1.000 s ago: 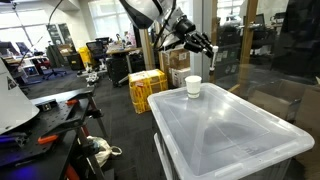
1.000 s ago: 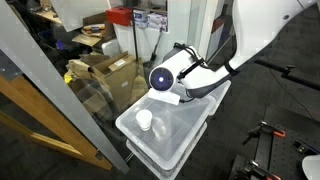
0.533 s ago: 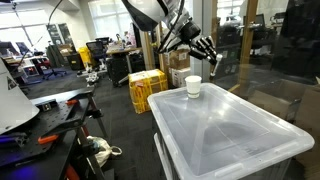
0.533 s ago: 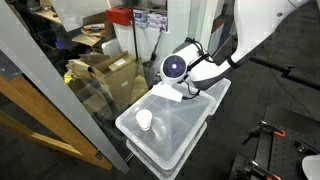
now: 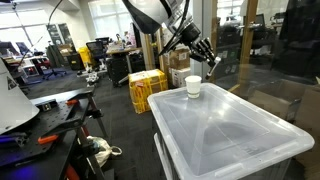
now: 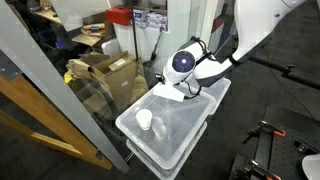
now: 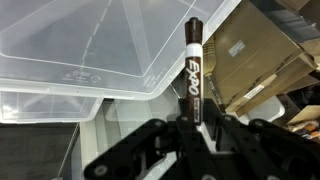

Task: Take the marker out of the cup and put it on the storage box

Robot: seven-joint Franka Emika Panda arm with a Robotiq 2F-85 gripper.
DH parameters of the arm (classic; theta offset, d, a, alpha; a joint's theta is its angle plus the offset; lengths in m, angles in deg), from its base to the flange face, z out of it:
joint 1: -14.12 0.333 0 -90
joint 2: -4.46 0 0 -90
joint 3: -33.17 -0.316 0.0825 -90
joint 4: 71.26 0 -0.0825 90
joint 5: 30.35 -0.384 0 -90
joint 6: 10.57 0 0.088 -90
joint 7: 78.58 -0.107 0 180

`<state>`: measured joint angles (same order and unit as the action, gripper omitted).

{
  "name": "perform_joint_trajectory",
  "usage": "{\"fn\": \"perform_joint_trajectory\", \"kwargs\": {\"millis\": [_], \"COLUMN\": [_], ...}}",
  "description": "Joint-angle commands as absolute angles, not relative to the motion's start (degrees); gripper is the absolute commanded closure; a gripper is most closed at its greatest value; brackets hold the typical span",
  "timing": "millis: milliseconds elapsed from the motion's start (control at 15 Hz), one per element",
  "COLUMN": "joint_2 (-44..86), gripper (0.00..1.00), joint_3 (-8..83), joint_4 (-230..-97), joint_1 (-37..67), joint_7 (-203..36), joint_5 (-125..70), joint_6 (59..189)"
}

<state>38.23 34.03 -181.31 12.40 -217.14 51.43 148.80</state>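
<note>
Clamping marker (image 7: 192,60), pincer (image 7: 195,122) hovers by storage box (image 7: 90,60) edge; cup (image 5: 193,87) stands atop.

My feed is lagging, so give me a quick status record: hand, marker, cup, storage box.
hand: shut on the marker, in the air, higher than the cup
marker: dark Expo marker, out of the cup, clamped between the fingers, not yet laid on the box
cup: white, upright on the storage box lid, near one end
storage box: translucent bin, ridged clear lid closed
</note>
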Motion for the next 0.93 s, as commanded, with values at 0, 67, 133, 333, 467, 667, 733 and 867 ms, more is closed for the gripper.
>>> {"fn": "perform_joint_trajectory", "kwargs": {"millis": [0, 67, 133, 333, 467, 667, 733, 867], "joint_2": [38.97, 39.17, 39.39, 40.21, 41.08, 42.29, 42.57, 43.04], "gripper": [0.95, 0.95, 0.95, 0.95, 0.95, 0.95, 0.95, 0.95], "joint_3": [34.29, 34.29, 34.33, 34.62, 34.68, 34.46, 34.38, 34.23], "joint_4": [-180.36, -180.23, -180.13, -179.48, -178.8, -178.2, -178.24, -178.42], "joint_1": [11.61, 11.54, 11.49, 11.35, 11.18, 10.6, 10.42, 9.9], "joint_7": [-220.18, -221.32, -223.14, -228.73, -228.79, -225.5, -223.86, -219.99], "joint_5": [52.7, 52.63, 52.52, 53.69, 55.05, 56.66, 57.1, 57.74], "joint_6": [152.17, 152.59, 153.07, 155.56, 157.89, 161.16, 161.89, 163.56]}}
